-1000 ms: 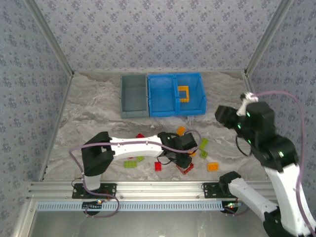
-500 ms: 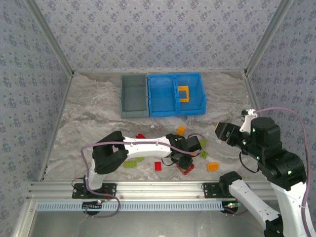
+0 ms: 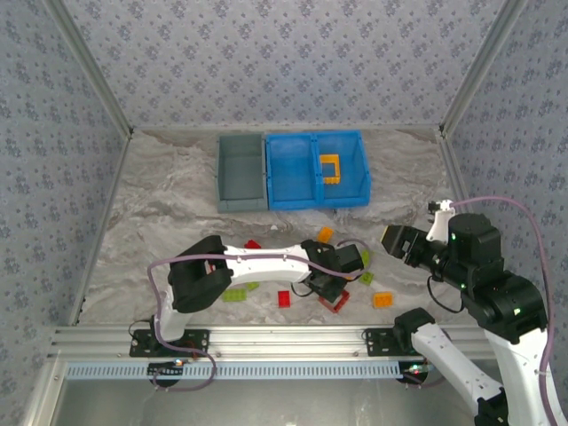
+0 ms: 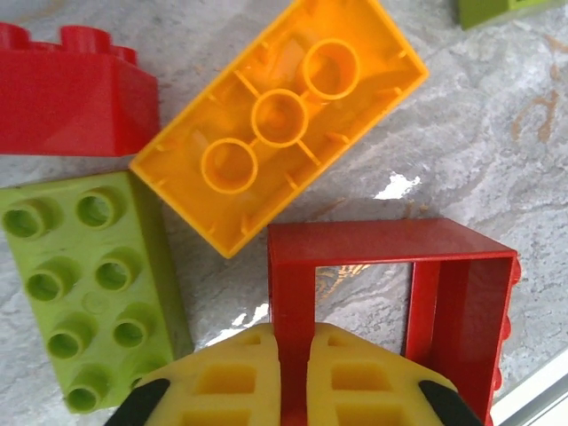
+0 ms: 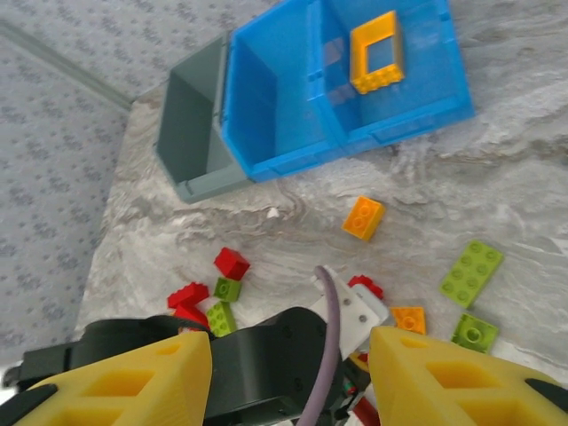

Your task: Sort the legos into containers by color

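Observation:
In the left wrist view my left gripper [image 4: 293, 373] is shut on the left bar of a red open frame lego [image 4: 390, 257] lying on the table. Beside it lie an upside-down orange brick [image 4: 280, 120], a lime green brick [image 4: 89, 284] and a red brick [image 4: 71, 89]. From above, the left gripper [image 3: 330, 288] sits low among the scattered legos, with the red frame [image 3: 337, 303] at its tip. My right gripper [image 3: 397, 240] hovers open above the table's right side, holding nothing. The grey bin [image 3: 241, 173] and the blue pair [image 3: 293, 169] stand at the back. An orange frame [image 3: 330, 168] lies in the right blue compartment.
Loose bricks lie around the left gripper: orange [image 3: 326, 234], lime green [image 3: 366, 259], orange [image 3: 382, 299], red [image 3: 284, 298], green [image 3: 235, 294]. The right wrist view looks down on the left arm's black wrist [image 5: 266, 364] and its purple cable [image 5: 327, 337]. Patterned walls close in the table.
The right arm has come down and its gripper has shifted slightly left, toward the brick pile. The left arm's elbow swung right, while its gripper came down and closed on the red frame.

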### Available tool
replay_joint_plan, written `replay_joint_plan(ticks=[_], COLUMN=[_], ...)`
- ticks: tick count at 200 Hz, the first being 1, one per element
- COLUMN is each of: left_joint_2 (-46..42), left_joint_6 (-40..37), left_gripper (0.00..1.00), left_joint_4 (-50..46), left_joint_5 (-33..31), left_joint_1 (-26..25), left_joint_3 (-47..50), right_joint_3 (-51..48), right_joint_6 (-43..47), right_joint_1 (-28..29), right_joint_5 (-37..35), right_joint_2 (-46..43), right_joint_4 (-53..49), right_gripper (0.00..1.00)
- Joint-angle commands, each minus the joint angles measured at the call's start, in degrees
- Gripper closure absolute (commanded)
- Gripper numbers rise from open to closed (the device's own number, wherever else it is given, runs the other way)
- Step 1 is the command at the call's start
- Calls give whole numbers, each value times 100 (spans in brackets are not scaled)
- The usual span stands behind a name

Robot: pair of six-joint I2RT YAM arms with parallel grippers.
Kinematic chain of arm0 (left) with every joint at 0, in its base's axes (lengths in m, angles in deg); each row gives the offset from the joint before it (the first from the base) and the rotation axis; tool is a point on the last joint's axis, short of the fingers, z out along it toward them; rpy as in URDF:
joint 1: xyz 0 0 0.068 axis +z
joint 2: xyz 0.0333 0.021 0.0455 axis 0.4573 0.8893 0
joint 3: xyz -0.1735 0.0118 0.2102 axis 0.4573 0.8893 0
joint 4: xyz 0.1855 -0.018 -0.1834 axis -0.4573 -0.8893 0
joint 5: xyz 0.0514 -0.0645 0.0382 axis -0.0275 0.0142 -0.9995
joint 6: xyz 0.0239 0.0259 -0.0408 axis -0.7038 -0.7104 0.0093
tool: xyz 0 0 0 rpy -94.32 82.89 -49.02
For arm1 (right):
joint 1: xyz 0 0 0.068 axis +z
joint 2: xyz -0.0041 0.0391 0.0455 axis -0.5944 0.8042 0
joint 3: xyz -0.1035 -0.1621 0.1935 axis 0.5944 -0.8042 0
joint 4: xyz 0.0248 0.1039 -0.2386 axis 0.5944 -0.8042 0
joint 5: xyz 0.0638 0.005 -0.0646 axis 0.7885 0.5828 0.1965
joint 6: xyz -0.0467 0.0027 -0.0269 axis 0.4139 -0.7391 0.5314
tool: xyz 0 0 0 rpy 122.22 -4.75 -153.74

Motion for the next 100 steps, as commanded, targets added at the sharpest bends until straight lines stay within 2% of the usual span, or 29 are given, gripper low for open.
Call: replay_joint_plan(ticks=[1,30,59,84,100], left_joint_2=[-538,-1233,-2002,-2462,-2526], left_joint_6=[139,439,526,330,125], left_gripper=[96,100,100,100,100], left_joint_4=[-464,-1194,-1592,-1770,-1761], left_joint_5=[-488,-1115,-1259,-1159,-1036], left_joint_1=[-13,216,989,2068,2849], left_joint_3=[-207,-431,-297,-238,-376], right_joint_3=[15,37,-146,-436,-433], right_joint_6=[343,640,1134,1345,1461], right_joint_1=[38,39,42,143,578], right_joint_5=[873,1890,2666,2417,1875], right_joint_2=[-29,11,239,704,1219], right_joint_4=[470,940,1453,2186,2578], right_gripper=[48,48,43,43,43])
